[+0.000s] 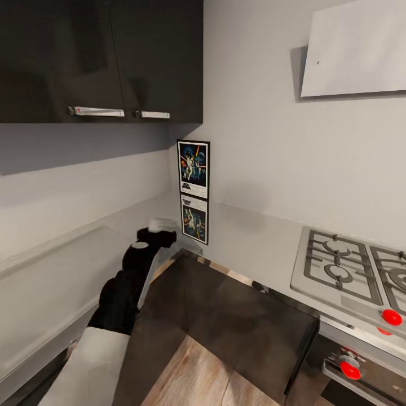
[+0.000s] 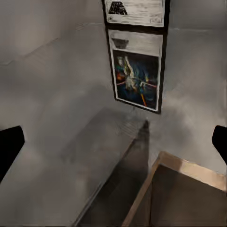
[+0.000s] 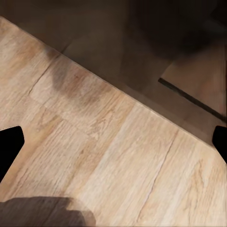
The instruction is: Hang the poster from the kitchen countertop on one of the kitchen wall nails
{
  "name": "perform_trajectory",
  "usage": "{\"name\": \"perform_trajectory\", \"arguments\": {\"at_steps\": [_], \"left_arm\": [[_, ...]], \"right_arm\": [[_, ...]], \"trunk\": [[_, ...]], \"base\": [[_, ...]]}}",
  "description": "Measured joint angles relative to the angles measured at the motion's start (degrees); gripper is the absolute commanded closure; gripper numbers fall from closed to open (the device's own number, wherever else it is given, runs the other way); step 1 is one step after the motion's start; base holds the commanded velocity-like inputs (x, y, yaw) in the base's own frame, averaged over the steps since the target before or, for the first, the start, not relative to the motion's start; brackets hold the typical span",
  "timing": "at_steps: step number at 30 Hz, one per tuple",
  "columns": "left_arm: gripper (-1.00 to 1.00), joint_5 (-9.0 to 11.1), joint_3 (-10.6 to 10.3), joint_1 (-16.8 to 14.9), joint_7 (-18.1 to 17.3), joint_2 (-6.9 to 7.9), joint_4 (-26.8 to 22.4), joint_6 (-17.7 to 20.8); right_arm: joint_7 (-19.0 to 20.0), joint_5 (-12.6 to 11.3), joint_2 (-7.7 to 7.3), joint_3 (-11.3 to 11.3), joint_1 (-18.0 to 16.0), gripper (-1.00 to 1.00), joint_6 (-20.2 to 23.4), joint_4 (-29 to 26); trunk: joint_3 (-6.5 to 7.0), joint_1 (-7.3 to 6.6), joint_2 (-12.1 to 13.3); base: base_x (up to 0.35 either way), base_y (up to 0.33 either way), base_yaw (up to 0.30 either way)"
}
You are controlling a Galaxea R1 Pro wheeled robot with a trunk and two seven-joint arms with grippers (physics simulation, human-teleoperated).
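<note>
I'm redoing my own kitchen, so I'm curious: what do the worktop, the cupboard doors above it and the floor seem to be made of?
The worktop looks like smooth pale-grey stone or laminate with a polished finish: the poster standing on it is mirrored in it. The cupboard doors look like dark glossy lacquer or laminate, showing faint reflections, with metal-looking handles. The floor appears to be light wood planks, or a wood-look covering, with visible grain.

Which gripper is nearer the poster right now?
Left. The left gripper reaches over the countertop just short of the poster; the right gripper faces the wooden floor, away.

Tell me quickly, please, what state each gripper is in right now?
Left gripper: open, holding nothing, facing the poster.
Right gripper: open, empty, over the floor.
</note>
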Motion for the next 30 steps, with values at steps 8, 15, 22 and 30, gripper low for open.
{"name": "perform_trajectory", "arguments": {"at_steps": [8,15,22,30], "left_arm": [[-1.0,15.7,-0.8,-32.9,11.1,0.0,36.5,-6.3],[-1.0,16.6,-1.0,-34.6,11.5,0.0,37.6,-8.2],[-1.0,16.8,-0.9,-34.9,11.4,0.0,36.5,-8.7],[-1.0,16.8,-0.9,-34.9,11.4,0.0,36.5,-8.7]], "right_arm": [[-6.6,0.0,0.02,0.0,0.1,-1.0,-2.2,2.9],[-7.4,-0.1,0.02,0.0,0.2,-1.0,-2.2,3.1],[-7.5,-0.1,0.22,0.0,0.2,-1.0,-2.0,3.1],[-7.5,0.0,0.76,0.2,0.2,-1.0,-1.8,3.4]], "trunk": [[-0.01,0.0,0.0],[-0.01,0.0,0.0],[-0.01,0.0,0.0],[-0.01,0.0,0.0]], "base": [[0.0,0.0,0.0],[0.0,0.0,0.0],[0.0,0.0,0.0],[0.0,0.0,0.0]]}}
